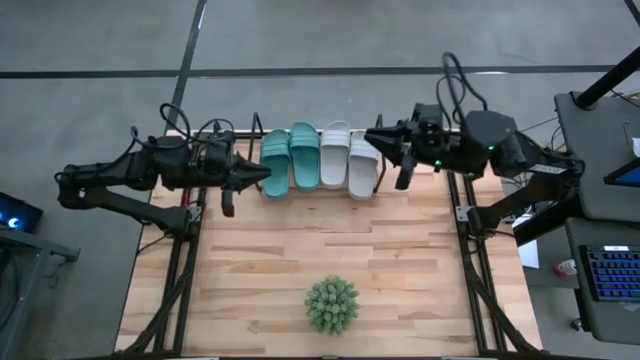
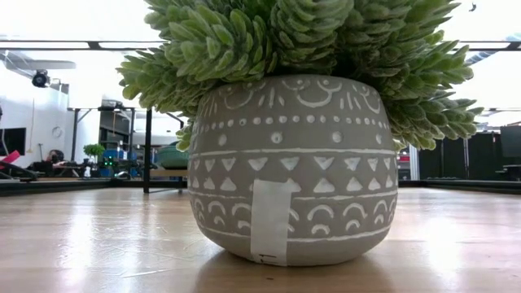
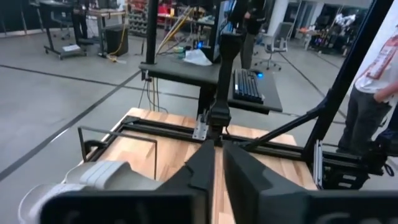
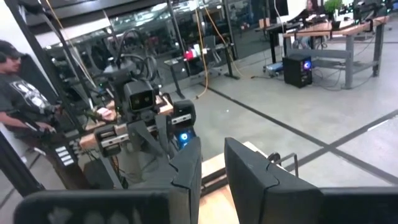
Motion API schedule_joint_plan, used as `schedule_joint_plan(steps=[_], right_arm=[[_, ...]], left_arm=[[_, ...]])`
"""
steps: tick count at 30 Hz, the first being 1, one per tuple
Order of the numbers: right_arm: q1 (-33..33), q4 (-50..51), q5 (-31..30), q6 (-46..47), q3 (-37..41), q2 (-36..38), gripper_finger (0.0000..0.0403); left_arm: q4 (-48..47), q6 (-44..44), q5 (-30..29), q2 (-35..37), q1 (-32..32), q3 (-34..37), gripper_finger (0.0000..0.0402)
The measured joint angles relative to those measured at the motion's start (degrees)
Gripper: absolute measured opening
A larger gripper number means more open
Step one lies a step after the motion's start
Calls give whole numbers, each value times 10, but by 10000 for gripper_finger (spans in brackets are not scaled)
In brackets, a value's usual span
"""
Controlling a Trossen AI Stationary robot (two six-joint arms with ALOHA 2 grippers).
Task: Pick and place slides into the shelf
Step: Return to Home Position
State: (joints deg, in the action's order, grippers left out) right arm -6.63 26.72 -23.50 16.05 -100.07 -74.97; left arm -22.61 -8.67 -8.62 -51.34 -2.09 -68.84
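- Wooden table [image 1: 260, 270]: light plank top carrying everything below; both sets of fingers sit over its far edge.
- Left arm: reaches in from the table's left side. The left gripper [image 1: 266, 177] points along the far edge toward the row of slides. In its wrist view the left gripper [image 3: 219, 171] shows its two dark fingers [image 3: 202, 168] parted by a thin slit, with bare wood visible through it and nothing held.
- Right arm: reaches in from the table's right side. The right gripper [image 1: 377, 138] points back toward the left fingertips. In its wrist view the right gripper [image 4: 212, 168] shows its fingers [image 4: 249, 171] standing a little apart and empty.
- Wire shelf [image 1: 256, 133]: black wire rack along the far edge, spanning the stretch between the two sets of fingertips.
- Slides, four in one row on the shelf, side by side between the fingertips:
  - outer teal slide [image 1: 276, 165], just beside the left fingertips; contact cannot be told;
  - inner teal slide [image 1: 305, 157], next along, away from the left fingertips;
  - inner pale grey slide [image 1: 334, 155], beside it;
  - outer pale grey slide [image 1: 363, 165], just beside the right fingertips.
- Potted succulent [image 1: 332, 305]: spiky green plant in a grey patterned pot [image 2: 297, 163] with a white strip on its front, near the table's front edge, well apart from both sets of fingers.
- Person [image 4: 18, 93]: dark shirt, beyond the table, far past the right fingers.
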Motion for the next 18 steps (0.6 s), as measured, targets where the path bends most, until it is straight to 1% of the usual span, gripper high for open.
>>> schedule_joint_plan(steps=[2, 5, 9, 12, 16, 18], right_arm=[[0, 0, 1, 0, 0, 6, 63], [0, 1, 9, -4, 0, 14, 63], [0, 11, 14, -7, 0, 22, 60], [0, 22, 12, -4, 0, 28, 46], [0, 33, 10, 2, 0, 37, 17], [1, 35, 6, 4, 0, 44, 11]], left_arm=[[5, 0, 5, 5, 0, 0, 5], [29, 0, 12, 10, 0, 0, 3], [31, 0, 15, 19, 0, 0, 1], [31, 0, 15, 24, 0, 1, 0], [31, 0, 17, 26, 0, 2, 0], [31, 0, 19, 26, 0, 3, 0]])
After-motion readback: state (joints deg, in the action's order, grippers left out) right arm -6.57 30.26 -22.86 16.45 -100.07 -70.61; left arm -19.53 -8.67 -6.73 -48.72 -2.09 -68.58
